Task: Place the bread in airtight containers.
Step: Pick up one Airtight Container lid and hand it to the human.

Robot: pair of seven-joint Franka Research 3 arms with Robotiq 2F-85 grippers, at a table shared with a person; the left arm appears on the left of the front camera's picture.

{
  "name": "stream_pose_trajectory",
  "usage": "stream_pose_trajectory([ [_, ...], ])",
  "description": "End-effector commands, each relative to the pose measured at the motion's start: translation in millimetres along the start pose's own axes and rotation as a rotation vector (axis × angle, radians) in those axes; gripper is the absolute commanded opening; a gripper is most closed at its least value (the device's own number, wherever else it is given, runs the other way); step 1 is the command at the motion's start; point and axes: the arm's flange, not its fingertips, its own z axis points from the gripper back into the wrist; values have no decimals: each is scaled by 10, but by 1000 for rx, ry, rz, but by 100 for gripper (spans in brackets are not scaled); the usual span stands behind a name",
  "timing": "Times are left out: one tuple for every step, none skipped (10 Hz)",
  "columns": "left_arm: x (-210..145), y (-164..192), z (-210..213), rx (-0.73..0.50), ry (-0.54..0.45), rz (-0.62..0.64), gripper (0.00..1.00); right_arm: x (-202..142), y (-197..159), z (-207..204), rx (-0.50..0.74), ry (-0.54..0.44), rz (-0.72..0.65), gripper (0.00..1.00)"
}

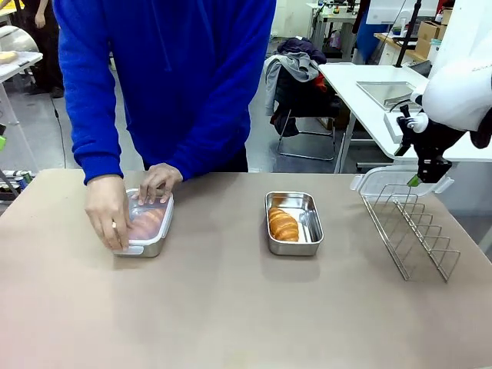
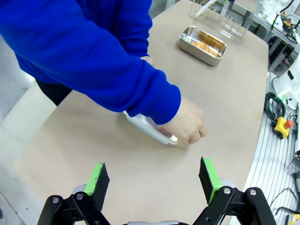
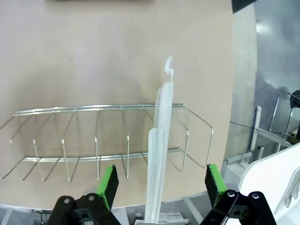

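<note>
One croissant (image 1: 282,224) lies in an uncovered steel container (image 1: 307,223) at mid-table; the left wrist view shows that container (image 2: 202,44) far off. A second croissant (image 1: 147,223) shows through the clear lid of the other container (image 1: 150,246), and the person's hands (image 1: 108,211) press on that lid. A clear lid (image 3: 159,140) stands on edge in the wire rack (image 3: 93,140). My right gripper (image 3: 160,180) straddles it, green pads apart and clear of both faces. From the front, that gripper (image 1: 419,178) hangs at the rack's far end. My left gripper (image 2: 152,176) is open above bare table, near the person's hand (image 2: 187,126).
The wire rack (image 1: 411,227) stands at the table's right end, close to the edge. The person in a blue sleeve (image 2: 93,61) leans over the left half of the table. A white table with a flat steel tray (image 1: 384,94) stands behind on the right.
</note>
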Motion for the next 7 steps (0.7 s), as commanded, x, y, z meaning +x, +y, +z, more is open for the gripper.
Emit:
stream_pose_trajectory([
  [6,-13,18,-6,8,-16,100,29,-67,68,-13,60,-27,40],
  [6,-13,18,-6,8,-16,100,24,-77,85,-16,70,-31,0],
  [6,-13,18,-6,8,-16,100,13,-64,71,-15,79,-36,0],
  [6,-13,18,-6,8,-16,100,3,-52,53,-9,90,-39,0],
  [6,-13,18,-6,8,-16,100,-3,-48,52,-6,95,-37,14],
  [6,-13,18,-6,8,-16,100,-5,-53,53,-5,97,-36,4],
  [6,-13,18,-6,8,-16,100,-7,-45,44,-2,97,-35,0],
])
